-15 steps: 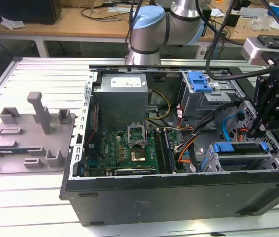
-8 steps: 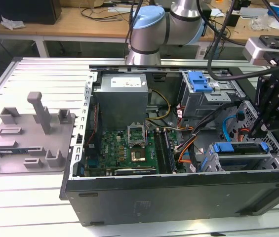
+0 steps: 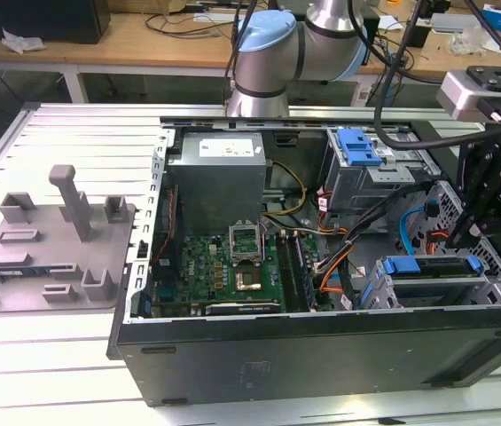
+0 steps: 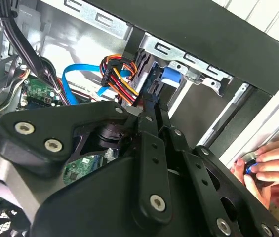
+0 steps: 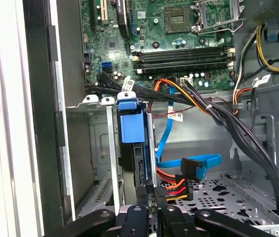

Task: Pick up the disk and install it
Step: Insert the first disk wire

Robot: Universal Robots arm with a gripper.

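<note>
Black gripper (image 3: 457,238), fingers drawn close together, tips just above the disk (image 3: 432,277), disk seated in the drive cage (image 3: 370,291) at the open computer case's (image 3: 321,351) corner on the exterior view's right, blue cable (image 3: 414,222) beside it, person's hand (image 4: 270,165) outside the case.

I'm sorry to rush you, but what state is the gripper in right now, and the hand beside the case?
Gripper: nearly closed; it is nearest the disk.
Hand: pinching a small blue object.
</note>
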